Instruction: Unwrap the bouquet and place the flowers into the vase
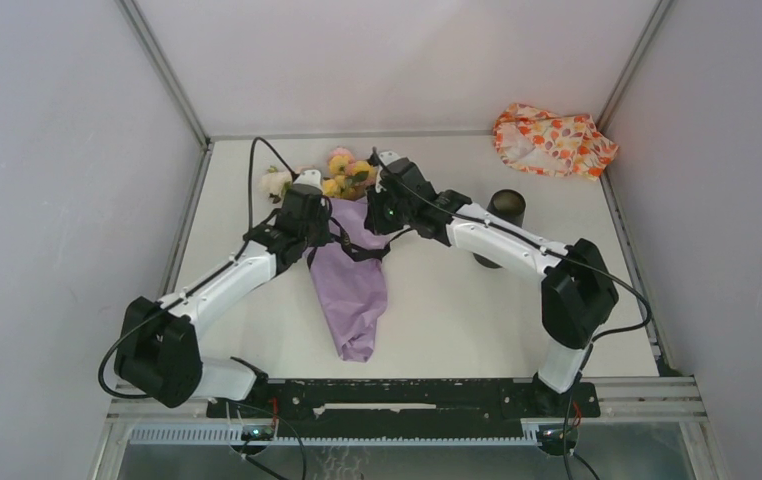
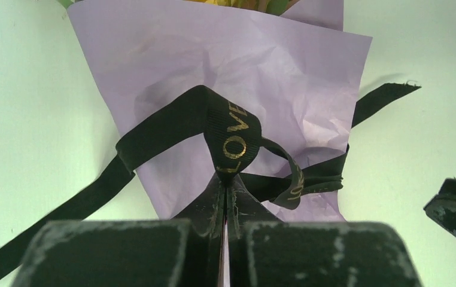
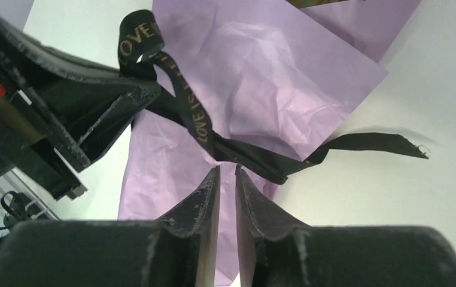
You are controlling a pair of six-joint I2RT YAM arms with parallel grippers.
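On the white table point(image 1: 457, 310) the lilac-paper-wrapped rose bouquet point(image 1: 352, 290) lies centrally, left gripper point(image 2: 225, 179) clamped on its black printed ribbon point(image 2: 231, 128), right gripper point(image 3: 227, 170) narrowly parted just beside that ribbon, matte black cylindrical vase point(image 1: 506, 207) standing to the right.

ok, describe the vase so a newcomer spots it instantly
On the white table, find the orange-and-white cloth bundle in the far right corner. Nearer and slightly left of it, beside the right arm, stands the vase. It is the only small matte black cylinder, open-topped.
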